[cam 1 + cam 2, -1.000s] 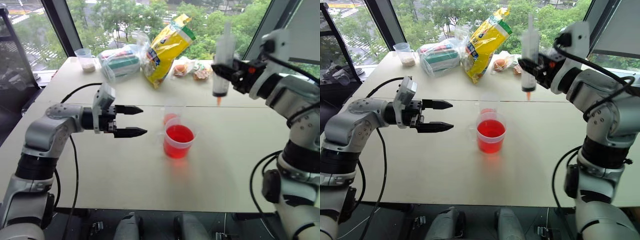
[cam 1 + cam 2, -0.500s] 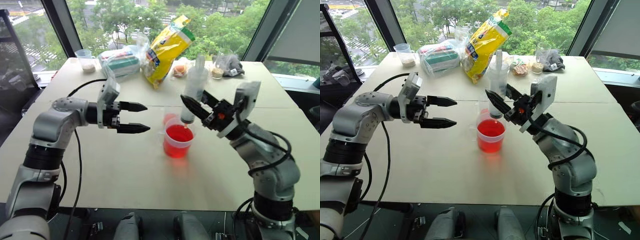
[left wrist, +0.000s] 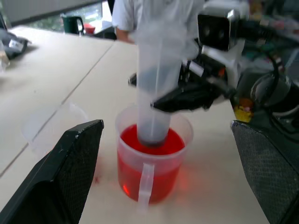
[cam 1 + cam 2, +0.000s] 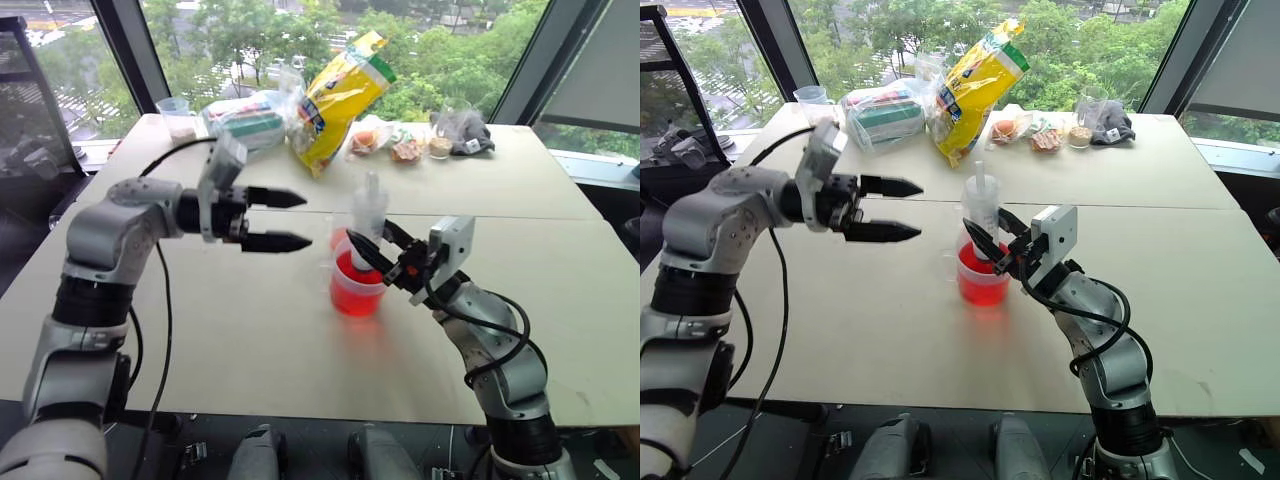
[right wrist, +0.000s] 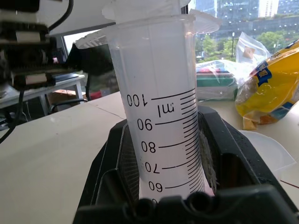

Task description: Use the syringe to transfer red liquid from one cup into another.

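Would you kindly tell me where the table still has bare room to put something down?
The near table edge, in front of the beaker cup, is bare, as is the stretch toward the right edge. The far edge is crowded: yellow bag, wrapped packages, snacks, small cup.

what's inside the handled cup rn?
Red liquid fills the handled cup most of the way, and the lower end of the syringe, held by the right gripper, stands in it. The syringe's tip is covered by the barrel and liquid.
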